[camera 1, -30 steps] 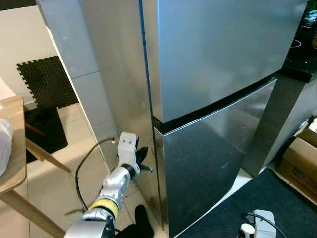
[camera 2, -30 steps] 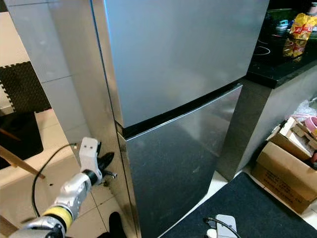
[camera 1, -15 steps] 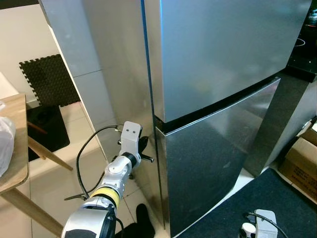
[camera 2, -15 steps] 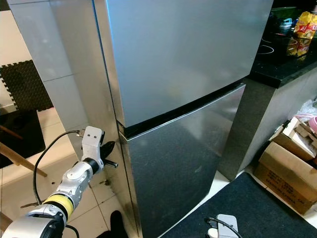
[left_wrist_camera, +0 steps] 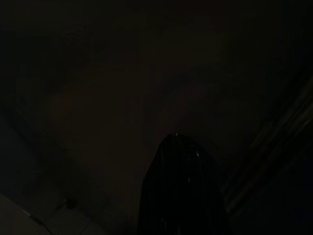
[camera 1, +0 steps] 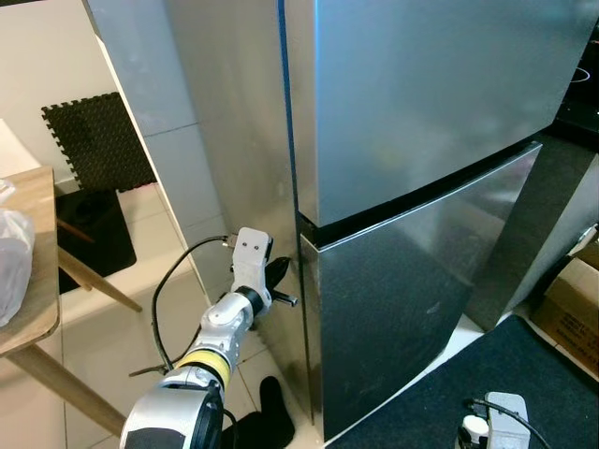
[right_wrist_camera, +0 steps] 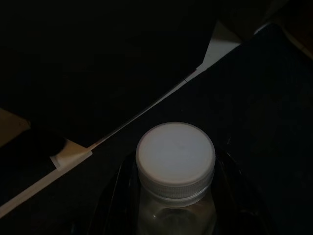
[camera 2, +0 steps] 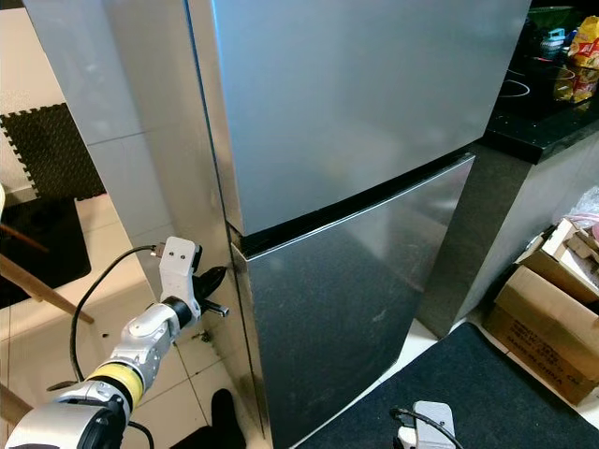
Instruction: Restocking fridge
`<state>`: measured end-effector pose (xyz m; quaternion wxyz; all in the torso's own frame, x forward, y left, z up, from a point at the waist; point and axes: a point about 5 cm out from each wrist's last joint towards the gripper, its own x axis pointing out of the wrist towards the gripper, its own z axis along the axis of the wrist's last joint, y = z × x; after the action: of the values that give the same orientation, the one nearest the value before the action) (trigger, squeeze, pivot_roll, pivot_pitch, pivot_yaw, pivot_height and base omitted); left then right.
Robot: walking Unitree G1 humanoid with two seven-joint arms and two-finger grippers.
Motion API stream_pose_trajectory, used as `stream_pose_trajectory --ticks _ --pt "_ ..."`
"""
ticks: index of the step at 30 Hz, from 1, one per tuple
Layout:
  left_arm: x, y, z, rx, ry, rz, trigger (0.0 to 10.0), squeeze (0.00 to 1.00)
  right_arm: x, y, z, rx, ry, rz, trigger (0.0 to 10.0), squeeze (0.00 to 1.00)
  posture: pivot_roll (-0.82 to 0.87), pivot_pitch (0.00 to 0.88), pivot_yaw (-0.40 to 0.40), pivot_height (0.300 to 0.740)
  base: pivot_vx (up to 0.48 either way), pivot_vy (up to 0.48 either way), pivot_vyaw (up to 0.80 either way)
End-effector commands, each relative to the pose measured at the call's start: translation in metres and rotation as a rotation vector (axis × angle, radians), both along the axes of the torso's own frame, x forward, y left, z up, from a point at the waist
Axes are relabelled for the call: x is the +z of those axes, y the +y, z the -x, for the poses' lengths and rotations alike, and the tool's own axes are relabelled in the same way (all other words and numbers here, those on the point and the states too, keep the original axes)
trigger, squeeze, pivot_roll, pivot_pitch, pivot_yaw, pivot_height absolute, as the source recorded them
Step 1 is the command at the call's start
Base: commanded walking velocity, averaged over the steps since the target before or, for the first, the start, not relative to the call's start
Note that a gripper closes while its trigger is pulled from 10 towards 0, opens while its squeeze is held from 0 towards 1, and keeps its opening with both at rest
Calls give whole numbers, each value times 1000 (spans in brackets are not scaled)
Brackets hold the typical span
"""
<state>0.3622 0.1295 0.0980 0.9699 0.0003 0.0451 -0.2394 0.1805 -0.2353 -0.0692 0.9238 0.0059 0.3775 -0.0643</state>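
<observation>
Tall two-door stainless-steel fridge (camera 1: 412, 168) stands shut, straight ahead. Left claw (camera 1: 278, 281) at the lower door's left edge, just below the seam; whether its fingers are spread, cannot tell. Right claw (right_wrist_camera: 171, 205) pinches a clear white-capped plastic bottle (right_wrist_camera: 175, 166) between its fingers.

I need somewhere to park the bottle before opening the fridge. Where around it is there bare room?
The dark mat before the fridge is mostly bare, bordered by cardboard boxes. Tiled floor between the wooden table and fridge is open. The left gripper crowds the door edge; the counter is cluttered.
</observation>
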Motion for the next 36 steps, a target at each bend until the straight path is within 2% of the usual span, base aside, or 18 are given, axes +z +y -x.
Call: stream_pose_trajectory --ticks 1,9,12,20,28,29,30,31,32,36 --pt "8 -17 -3 -80 -15 0 10000 0 1 -1 1 9 -12 13 10000 0 -147 75 44 726 0 0 0" --pt "12 -34 0 -252 -13 34 10000 0 0 0 2 9 -15 13 10000 0 -145 78 51 726 0 0 0" --pt "11 -40 5 -361 -9 29 10000 0 0 0 3 7 -14 13 10000 0 -143 75 56 726 0 0 0" --pt "11 -42 10 -473 -2 40 10000 0 -1 3 4 9 -13 14 10000 0 -138 61 59 726 0 0 0" --pt "13 -41 9 -509 3 33 10000 0 -1 2 4 10 -11 19 10000 0 -142 52 61 726 0 0 0" --pt "13 -41 9 -507 5 28 10000 63 -1 1 5 10 -11 21 10000 0 -142 52 61 726 0 0 0" --pt "13 -41 9 -507 5 28 10000 63 -1 1 5 10 -11 21 10000 0 -142 52 61 726 0 0 0" --pt "14 -43 8 -506 9 24 10000 486 -1 1 5 10 -11 22 10000 0 -143 49 62 726 0 0 0" --pt "14 -45 8 -515 18 22 10000 1000 -1 0 5 10 -11 24 10000 0 -143 49 62 726 0 0 0" --pt "15 -52 8 -541 35 31 10000 1000 -1 0 5 8 -13 26 10000 0 -148 44 65 726 0 0 0"
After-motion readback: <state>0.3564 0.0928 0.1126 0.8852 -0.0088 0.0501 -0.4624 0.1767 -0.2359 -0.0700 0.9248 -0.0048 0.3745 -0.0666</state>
